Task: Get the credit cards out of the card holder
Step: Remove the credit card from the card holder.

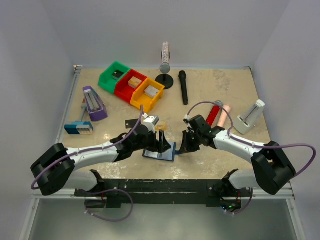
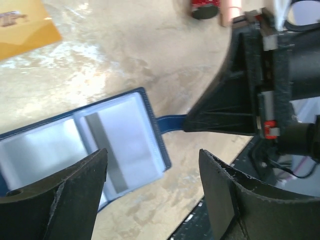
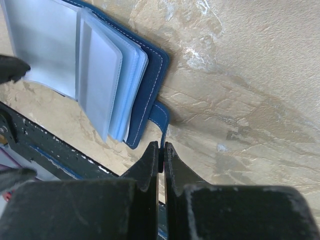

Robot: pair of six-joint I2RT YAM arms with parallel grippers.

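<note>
The card holder [image 1: 159,153] lies open on the table, dark blue with pale pockets [image 2: 125,135] facing up. A grey strip shows inside one pocket. My right gripper [image 3: 161,148] is shut on the holder's snap tab [image 3: 162,116], pinning it at the right edge [image 1: 182,148]. Directly over the holder, my left gripper [image 2: 152,192] hangs open and holds nothing [image 1: 163,144]. A tan-gold card [image 2: 22,27] lies on the table beyond the holder [image 1: 161,127]. A small black flat piece [image 1: 130,122] lies to its left.
Green [image 1: 114,75], red [image 1: 129,86] and orange [image 1: 148,95] bins stand at the back left. A purple stapler-like block [image 1: 94,104] and a blue-grey block [image 1: 79,128] sit left. A microphone stand [image 1: 165,70], black microphone [image 1: 183,87], red-pink cylinders [image 1: 216,114] and white holder [image 1: 250,117] stand behind and right.
</note>
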